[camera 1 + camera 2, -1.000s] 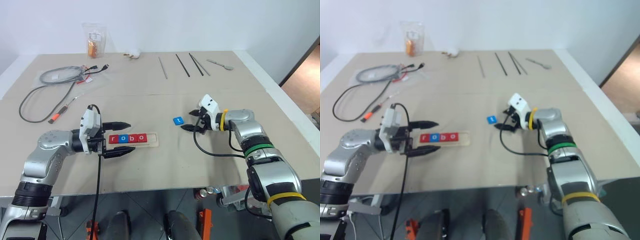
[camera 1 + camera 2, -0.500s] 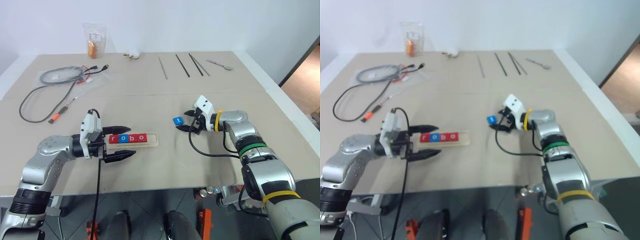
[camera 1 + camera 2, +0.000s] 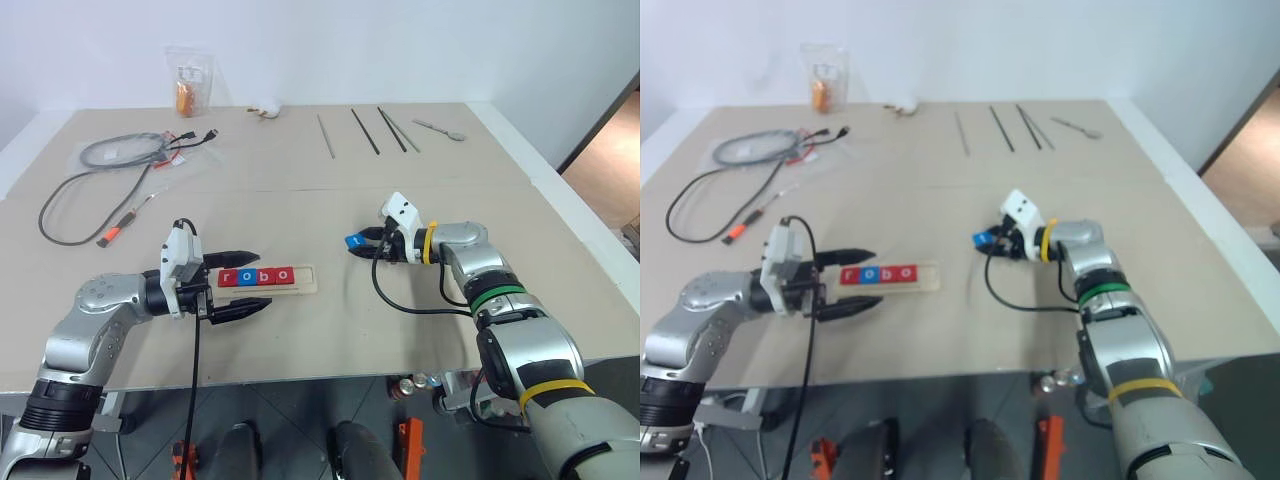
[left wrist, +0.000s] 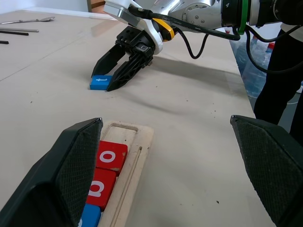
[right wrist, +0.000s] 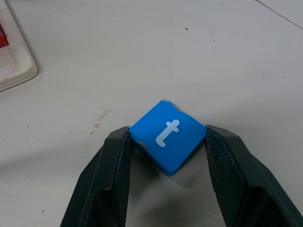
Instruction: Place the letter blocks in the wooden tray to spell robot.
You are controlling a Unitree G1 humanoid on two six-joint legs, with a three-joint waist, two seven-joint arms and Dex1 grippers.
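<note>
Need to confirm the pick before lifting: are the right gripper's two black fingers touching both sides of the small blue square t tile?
Yes, the right gripper has a finger against each side of the blue t tile.

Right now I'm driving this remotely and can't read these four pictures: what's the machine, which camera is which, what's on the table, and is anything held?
It is a two-armed humanoid. Two pictures come from its head, looking down; two from its wrists. The wooden tray on the table holds letter blocks reading r, o, b, o, one slot free. The left gripper stands open around the tray's end. The right gripper has its fingers against the blue t block, which lies on the table. Behind lie cables, a screwdriver, rods, a spoon and a bag.
</note>
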